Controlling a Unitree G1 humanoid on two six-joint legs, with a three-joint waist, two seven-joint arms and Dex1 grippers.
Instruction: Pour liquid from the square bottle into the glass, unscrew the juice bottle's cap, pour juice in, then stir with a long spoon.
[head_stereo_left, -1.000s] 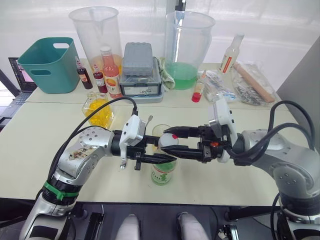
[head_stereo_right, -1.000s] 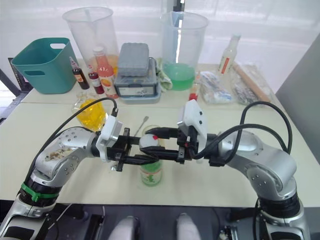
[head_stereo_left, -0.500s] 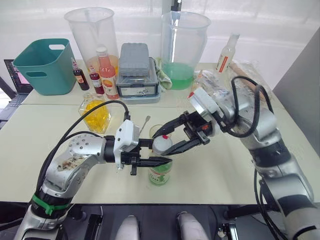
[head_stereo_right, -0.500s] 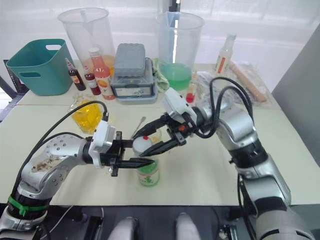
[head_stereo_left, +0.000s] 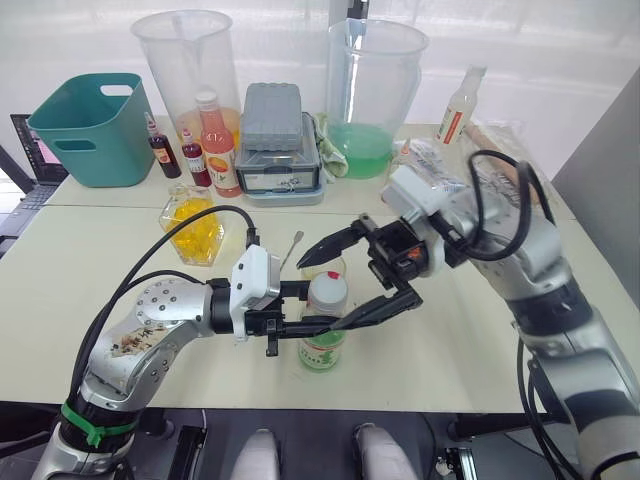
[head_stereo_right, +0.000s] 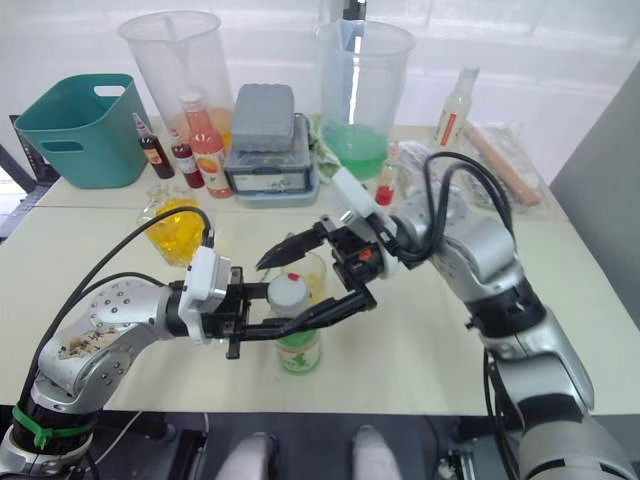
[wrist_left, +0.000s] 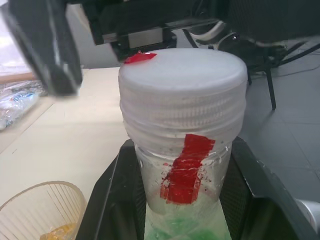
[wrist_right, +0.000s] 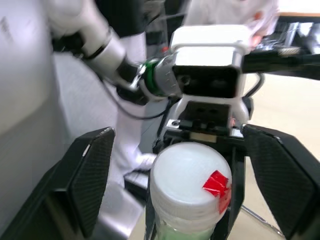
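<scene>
The juice bottle stands upright on the bench just in front of the glass. The left gripper pinches its neck below the cap. The right gripper hangs over the cap, fingers spread wide to either side, not touching. Risk: if the fingers close off-centre, they could slip on the cap, tilt the bottle and knock the glass behind it.

The juice bottle stands upright near the bench's front edge, white cap on; the glass stands just behind it.
</scene>
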